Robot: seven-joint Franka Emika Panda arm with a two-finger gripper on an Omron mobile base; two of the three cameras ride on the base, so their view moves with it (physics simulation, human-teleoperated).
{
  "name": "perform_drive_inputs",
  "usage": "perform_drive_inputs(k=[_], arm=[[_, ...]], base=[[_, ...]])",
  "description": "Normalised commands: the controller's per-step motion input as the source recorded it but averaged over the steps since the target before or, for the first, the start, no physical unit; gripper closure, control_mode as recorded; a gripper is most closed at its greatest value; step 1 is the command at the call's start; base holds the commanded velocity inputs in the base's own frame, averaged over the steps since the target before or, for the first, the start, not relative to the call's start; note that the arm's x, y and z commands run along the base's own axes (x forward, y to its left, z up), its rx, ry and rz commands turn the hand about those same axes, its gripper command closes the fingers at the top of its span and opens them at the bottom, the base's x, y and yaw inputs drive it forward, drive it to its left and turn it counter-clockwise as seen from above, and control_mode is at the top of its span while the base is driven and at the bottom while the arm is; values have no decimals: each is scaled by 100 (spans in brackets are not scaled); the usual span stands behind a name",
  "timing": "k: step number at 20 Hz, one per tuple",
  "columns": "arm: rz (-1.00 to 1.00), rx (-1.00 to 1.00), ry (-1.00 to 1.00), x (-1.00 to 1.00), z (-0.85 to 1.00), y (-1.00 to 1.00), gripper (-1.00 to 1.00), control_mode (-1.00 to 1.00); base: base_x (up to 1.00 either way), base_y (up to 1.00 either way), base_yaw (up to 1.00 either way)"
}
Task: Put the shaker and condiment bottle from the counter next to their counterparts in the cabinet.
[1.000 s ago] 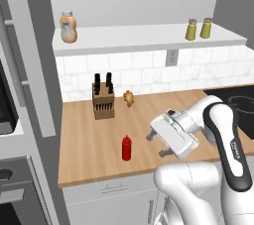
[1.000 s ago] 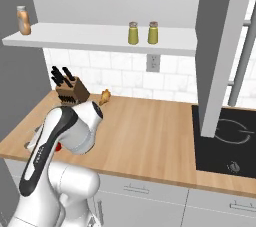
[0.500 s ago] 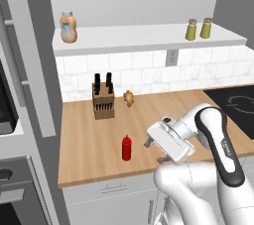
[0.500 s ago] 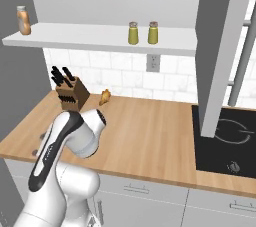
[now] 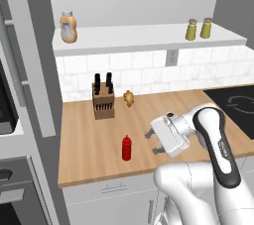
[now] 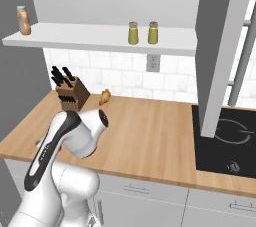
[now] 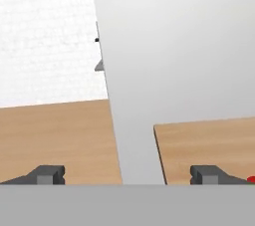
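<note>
While empty, wide claw point(image 5: 153, 141) beside condiment bottle point(image 5: 127, 148).

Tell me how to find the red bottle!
Look at the wooden counter under the white shelf. Near its front edge, in front of the knife block, stands the red bottle. It's the only all-red thing, slim with a pointy cap.

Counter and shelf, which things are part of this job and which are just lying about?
Job:
- red condiment bottle on the counter
- two shakers on the cabinet shelf
- orange sauce bottle, shelf's left end
- open pincer

Lying about:
- knife block
- tan lumpy item
- cooktop
</note>
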Motion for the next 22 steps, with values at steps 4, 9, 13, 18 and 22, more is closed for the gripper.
perform_drive_inputs(k=[4,9,13,18,22], arm=[[-9,0,0,62,-7,4,-100,-100],[-4,0,0,57,-25,7,-100,-100],[0,0,0,4,-26,19,-100,-100],[0,0,2,-2,-27,38,-100,-100],[0,0,1,0,-21,29,-100,-100]], base=[[0,0,0],[0,0,0],[0,0,0],[0,0,0],[0,0,0]])
